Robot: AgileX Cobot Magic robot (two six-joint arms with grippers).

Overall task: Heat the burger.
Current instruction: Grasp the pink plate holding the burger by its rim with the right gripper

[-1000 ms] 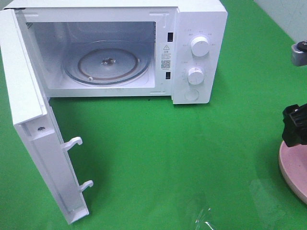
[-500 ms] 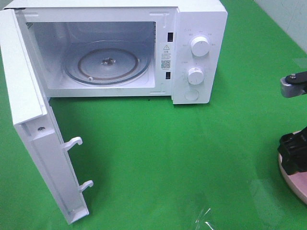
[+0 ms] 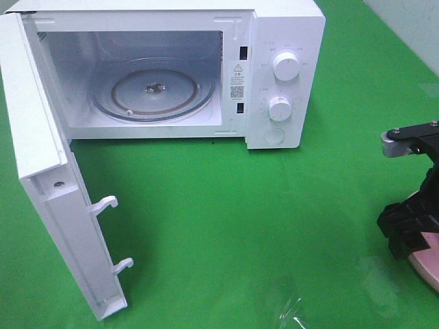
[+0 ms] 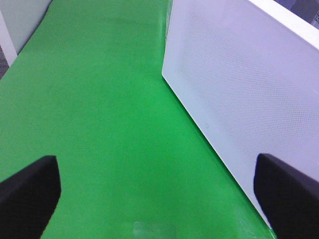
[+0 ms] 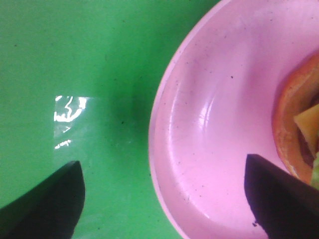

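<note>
Right gripper (image 5: 164,199), jaws apart, poised over the pink plate (image 5: 199,99) rim; the burger (image 5: 291,134), soft and stacked, is probably best carried by that rim.

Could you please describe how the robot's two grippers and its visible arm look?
Both the left gripper and the right gripper have matte black fingers with blunt, wedge-shaped tips. In the high view, the right arm is black with a small silver-grey bracket. No cables or markings show.
</note>
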